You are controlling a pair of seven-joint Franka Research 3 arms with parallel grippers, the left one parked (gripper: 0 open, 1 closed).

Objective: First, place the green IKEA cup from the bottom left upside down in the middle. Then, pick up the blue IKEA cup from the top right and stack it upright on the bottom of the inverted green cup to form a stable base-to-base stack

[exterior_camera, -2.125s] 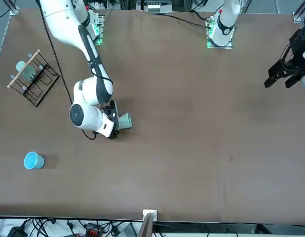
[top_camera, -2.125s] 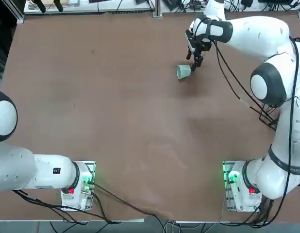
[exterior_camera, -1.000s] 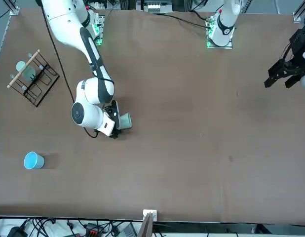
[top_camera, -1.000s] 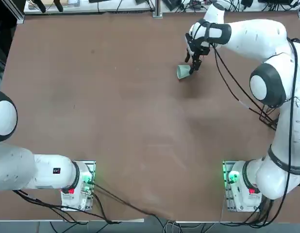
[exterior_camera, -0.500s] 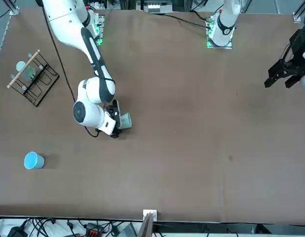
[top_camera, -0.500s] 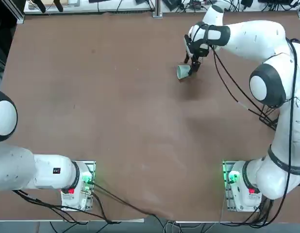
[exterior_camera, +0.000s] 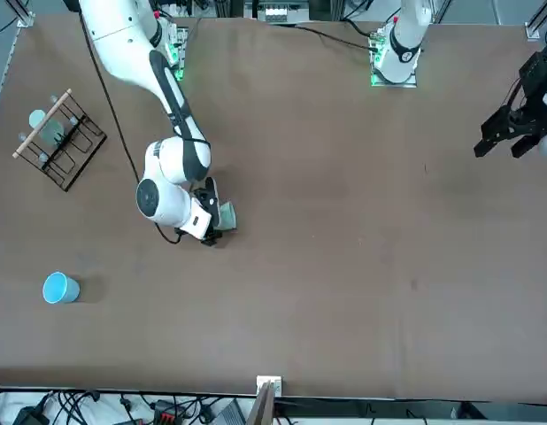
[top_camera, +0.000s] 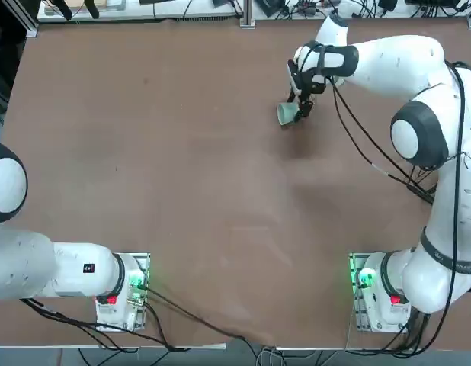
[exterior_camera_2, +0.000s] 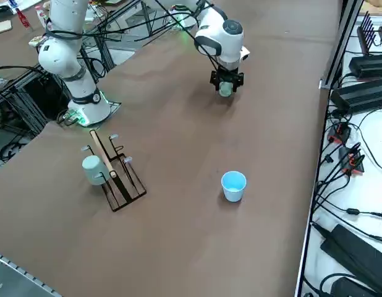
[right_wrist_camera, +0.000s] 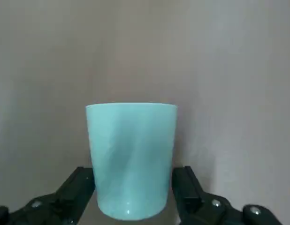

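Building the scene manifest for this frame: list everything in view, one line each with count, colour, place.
green IKEA cup: 1, pale grey-green, lying on its side on the table, between the open fingers of the right hand.
blue IKEA cup: 1, light blue, upright, alone on the table well away from the right hand.
wire rack: 1, dark with a wooden bar, on the table near its edge.
pale cup on the rack: 1, pale green, at the rack's end.
table: 1, brown.
right hand: 1, black fingers on a white arm, open, down at the green cup, one finger each side.
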